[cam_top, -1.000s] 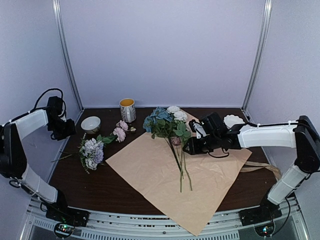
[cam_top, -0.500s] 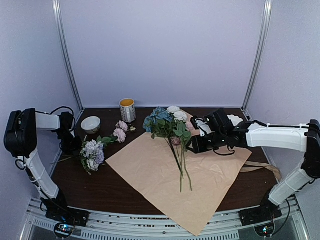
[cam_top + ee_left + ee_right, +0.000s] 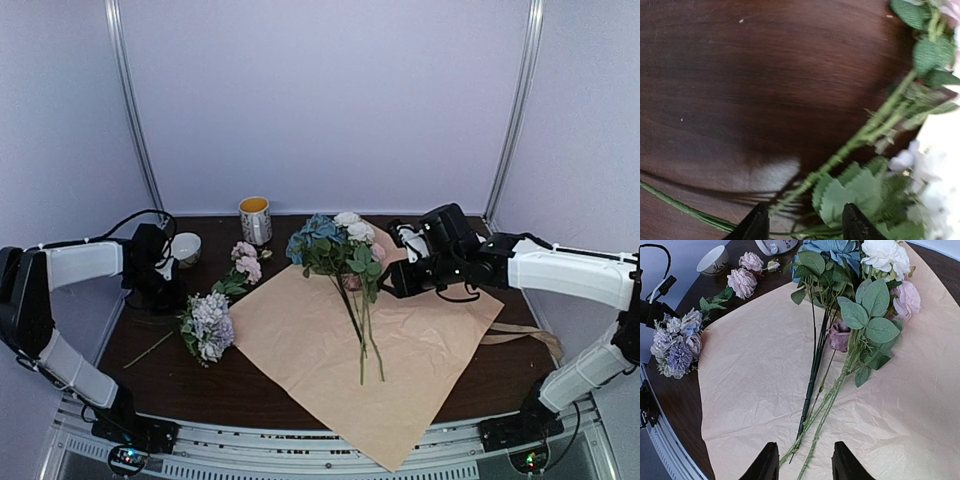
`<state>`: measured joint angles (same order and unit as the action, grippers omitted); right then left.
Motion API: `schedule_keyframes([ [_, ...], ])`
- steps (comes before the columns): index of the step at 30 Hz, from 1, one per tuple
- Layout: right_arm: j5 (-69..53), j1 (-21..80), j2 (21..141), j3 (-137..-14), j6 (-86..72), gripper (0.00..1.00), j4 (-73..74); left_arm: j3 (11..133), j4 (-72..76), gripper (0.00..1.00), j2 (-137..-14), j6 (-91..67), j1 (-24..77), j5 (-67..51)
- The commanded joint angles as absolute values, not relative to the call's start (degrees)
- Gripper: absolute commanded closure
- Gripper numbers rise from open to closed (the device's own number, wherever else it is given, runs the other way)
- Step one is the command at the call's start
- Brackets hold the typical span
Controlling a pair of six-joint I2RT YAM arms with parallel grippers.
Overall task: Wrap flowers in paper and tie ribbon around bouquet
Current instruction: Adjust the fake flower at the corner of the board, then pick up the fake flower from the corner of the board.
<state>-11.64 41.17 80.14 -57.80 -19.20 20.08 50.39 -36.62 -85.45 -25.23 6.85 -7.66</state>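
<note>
Flower groups: three. One mixed blue-white-pink bunch (image 3: 335, 245) at centre, one lavender cluster (image 3: 208, 325) at 9 o'clock, one pink sprig (image 3: 245, 262) at 11. Paper sheet (image 3: 330, 345): one. Mug (image 3: 255, 219): one, 12 o'clock. Bowl (image 3: 185, 245): one, 10 o'clock. Ribbon (image 3: 525, 335): one, 4 o'clock.

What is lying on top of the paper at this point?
On the tan paper lie the flowers: blue, white and pink blooms, stems pointing toward the near edge. The lavender bunch lies off it, on the table. Anything beneath the sheet is covered.
</note>
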Motion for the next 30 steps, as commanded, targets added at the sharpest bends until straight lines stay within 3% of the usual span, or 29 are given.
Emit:
schedule_keyframes([
  [1, -9.98, 40.74, 79.17, -60.83, -17.8, 0.62, 22.06, 53.7, -40.02, 0.45, -81.84, -24.25, 8.64, -8.33],
  [5, -10.49, 40.68, 79.81, -62.05, -17.75, 0.62, 22.84, 59.41, -42.15, 0.42, -81.96, -21.25, 8.64, -4.73],
  [10, -9.56, 40.61, 79.88, -62.21, -18.08, 0.62, 23.54, 67.94, -41.78, 0.42, -90.61, -17.64, 8.66, -5.8],
  [15, -8.44, 40.63, 79.66, -61.35, -18.11, 0.61, 23.65, 77.44, -42.28, 0.34, -101.36, -14.71, 8.68, -11.18],
  [21, -7.78, 40.61, 80.42, -61.1, -18.1, 0.61, 24.66, 85.36, -42.06, 0.34, -108.86, -12.05, 11.54, -12.25],
  [30, -6.85, 40.56, 80.12, -61.26, -17.98, 0.6, 25.33, 90.4, -42.36, 0.43, -117.87, -12.06, 12.25, -14.02],
])
